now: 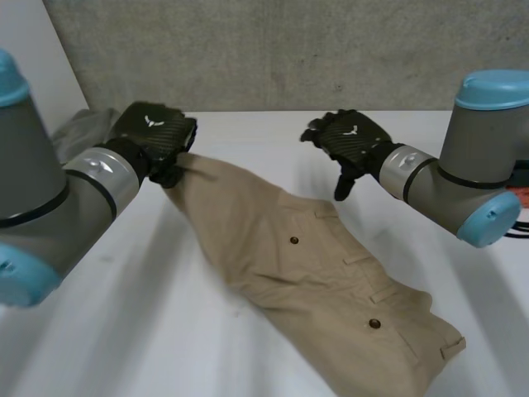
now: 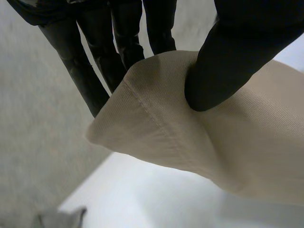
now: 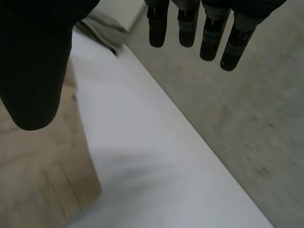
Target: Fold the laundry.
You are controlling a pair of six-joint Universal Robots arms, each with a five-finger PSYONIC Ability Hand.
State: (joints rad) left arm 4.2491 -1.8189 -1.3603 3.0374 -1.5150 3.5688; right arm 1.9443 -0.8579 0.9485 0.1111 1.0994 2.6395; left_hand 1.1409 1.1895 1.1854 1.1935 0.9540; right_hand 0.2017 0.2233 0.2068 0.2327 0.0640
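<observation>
The white surface (image 1: 165,331) carries a pair of beige trousers (image 1: 306,265). They lie slantwise on it: the long axis runs from the leg end at the far left to the waistband at the near right corner. A grey cloth (image 1: 83,128) lies crumpled at the far left edge, behind the left arm and apart from the trousers.

The left robot hand (image 1: 153,136) is clamped on the leg end. In its wrist view the thumb (image 2: 228,71) presses the hem (image 2: 156,123) against the fingers (image 2: 95,61), and the hem is raised off the surface. The right robot hand (image 1: 347,141) hangs over the far edge of the trousers, about the middle. Its fingers (image 3: 190,23) are straight and apart from the thumb and hold nothing.

The waistband lies toward the near side from the right robot hand, which is the nearer one to it. I think nothing stands in the way.
</observation>
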